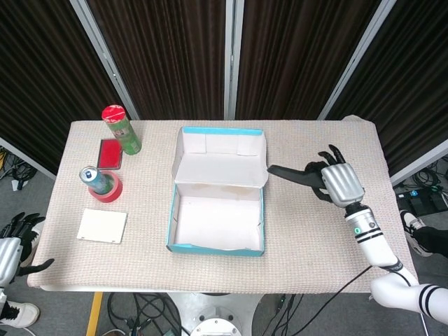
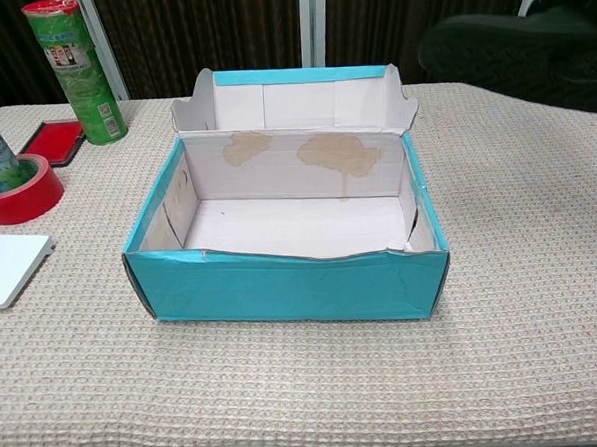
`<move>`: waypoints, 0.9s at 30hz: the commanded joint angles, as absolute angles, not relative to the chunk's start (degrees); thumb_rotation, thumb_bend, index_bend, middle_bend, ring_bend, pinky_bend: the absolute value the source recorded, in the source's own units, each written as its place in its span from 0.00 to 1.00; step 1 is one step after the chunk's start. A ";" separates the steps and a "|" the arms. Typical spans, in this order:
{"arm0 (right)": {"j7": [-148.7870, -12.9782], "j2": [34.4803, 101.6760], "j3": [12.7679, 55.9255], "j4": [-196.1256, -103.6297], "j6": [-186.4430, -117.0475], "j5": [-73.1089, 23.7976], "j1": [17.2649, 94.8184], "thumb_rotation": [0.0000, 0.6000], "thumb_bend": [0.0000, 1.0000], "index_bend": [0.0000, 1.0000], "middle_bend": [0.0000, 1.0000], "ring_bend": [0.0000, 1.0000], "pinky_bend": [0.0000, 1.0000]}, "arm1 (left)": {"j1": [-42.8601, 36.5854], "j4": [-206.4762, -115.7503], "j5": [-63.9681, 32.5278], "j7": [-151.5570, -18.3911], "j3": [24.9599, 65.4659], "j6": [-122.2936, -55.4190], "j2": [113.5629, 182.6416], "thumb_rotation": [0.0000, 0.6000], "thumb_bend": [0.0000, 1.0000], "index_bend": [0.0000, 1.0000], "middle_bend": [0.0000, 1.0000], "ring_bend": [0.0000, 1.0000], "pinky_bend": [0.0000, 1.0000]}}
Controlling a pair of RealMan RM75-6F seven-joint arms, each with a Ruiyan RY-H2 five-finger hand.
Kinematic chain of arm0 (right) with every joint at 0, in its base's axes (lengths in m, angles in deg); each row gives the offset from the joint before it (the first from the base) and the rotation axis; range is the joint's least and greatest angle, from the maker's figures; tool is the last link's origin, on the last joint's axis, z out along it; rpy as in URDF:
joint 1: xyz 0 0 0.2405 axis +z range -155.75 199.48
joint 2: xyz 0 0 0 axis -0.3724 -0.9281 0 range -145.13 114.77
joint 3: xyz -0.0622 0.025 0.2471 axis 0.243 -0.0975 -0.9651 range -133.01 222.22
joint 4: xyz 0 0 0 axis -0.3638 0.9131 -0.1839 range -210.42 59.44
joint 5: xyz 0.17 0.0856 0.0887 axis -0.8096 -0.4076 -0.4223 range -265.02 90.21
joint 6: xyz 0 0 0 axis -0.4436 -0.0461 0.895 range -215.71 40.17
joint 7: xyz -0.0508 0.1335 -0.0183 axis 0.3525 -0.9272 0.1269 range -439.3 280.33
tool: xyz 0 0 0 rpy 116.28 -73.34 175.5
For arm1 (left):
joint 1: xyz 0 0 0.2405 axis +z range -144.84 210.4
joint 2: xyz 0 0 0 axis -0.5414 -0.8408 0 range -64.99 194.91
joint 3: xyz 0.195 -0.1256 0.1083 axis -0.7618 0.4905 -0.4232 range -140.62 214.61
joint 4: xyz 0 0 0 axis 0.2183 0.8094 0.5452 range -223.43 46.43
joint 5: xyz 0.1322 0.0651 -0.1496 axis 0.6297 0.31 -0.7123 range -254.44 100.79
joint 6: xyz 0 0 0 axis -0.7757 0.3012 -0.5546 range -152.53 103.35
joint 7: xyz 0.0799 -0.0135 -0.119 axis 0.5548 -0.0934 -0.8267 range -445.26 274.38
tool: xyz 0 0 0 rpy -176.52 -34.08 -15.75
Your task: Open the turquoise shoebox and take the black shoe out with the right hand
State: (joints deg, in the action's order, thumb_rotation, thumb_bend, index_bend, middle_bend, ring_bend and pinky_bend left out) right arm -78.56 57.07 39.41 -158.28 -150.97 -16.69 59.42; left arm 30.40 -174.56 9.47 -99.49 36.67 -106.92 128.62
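The turquoise shoebox [image 1: 216,203] [image 2: 282,284] stands open in the middle of the table with its lid folded back, and its white inside is bare. To the right of the box, above the table, my right hand [image 1: 342,183] grips the black shoe [image 1: 297,175] with the toe pointing left. In the chest view the shoe [image 2: 515,47] fills the top right corner and the hand itself is out of frame. My left hand [image 1: 15,241] is beside the table's left edge, fingers apart and holding nothing.
On the left of the table stand a green can with a red lid [image 1: 122,129], a red flat box [image 1: 110,153], a drink can inside a red tape roll [image 1: 100,183] and a white pad [image 1: 102,225]. Beige cloth lies right of the box.
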 commanded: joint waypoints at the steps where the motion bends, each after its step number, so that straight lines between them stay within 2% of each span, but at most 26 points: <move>1: -85.02 58.96 38.78 -154.57 -140.00 -23.80 58.89 1.00 0.30 0.30 0.41 0.10 0.00 | 30.28 -174.99 9.62 -99.21 36.69 -106.96 128.39 1.00 0.04 0.18 0.11 0.03 0.15; 4: -86.40 61.30 37.63 -152.56 -135.00 -26.71 60.25 1.00 0.29 0.23 0.36 0.06 0.00 | 30.42 -175.43 9.46 -98.83 36.66 -107.14 128.09 1.00 0.03 0.18 0.12 0.03 0.15; 8: -86.61 63.93 36.51 -150.71 -130.92 -28.51 61.96 1.00 0.28 0.07 0.25 0.00 0.00 | 30.58 -175.73 9.10 -98.64 36.56 -107.05 127.86 1.00 0.04 0.18 0.12 0.03 0.15; 10: -86.61 64.19 36.29 -151.30 -129.73 -28.04 62.52 1.00 0.23 0.01 0.12 0.00 0.00 | 30.69 -175.84 9.06 -98.60 36.53 -107.21 127.80 1.00 0.04 0.18 0.12 0.03 0.15; 12: -86.78 63.87 36.04 -152.32 -130.19 -26.92 62.43 1.00 0.15 0.00 0.02 0.00 0.00 | 30.86 -175.89 9.05 -98.57 36.52 -107.48 127.76 1.00 0.03 0.18 0.12 0.03 0.15; 15: -88.62 62.35 35.22 -155.25 -132.85 -24.53 61.12 1.00 0.10 0.00 0.00 0.00 0.00 | 31.02 -175.79 8.86 -98.58 36.54 -107.66 127.79 1.00 0.03 0.18 0.12 0.03 0.15; 20: -92.18 55.82 36.12 -162.37 -138.48 -17.38 57.07 1.00 0.08 0.00 0.00 0.00 0.00 | 31.04 -175.64 9.09 -98.73 36.56 -107.89 128.01 1.00 0.04 0.18 0.12 0.03 0.15; 24: -90.12 50.28 39.86 -166.39 -148.98 -9.63 50.50 1.00 0.10 0.00 0.00 0.00 0.00 | 31.02 -175.27 9.26 -98.08 36.75 -108.33 128.40 1.00 0.03 0.18 0.12 0.03 0.15; 27: -86.69 48.42 42.24 -167.73 -157.70 -6.06 45.11 1.00 0.12 0.00 0.04 0.00 0.00 | 30.93 -175.33 9.35 -96.41 36.96 -108.68 128.83 1.00 0.03 0.18 0.12 0.03 0.15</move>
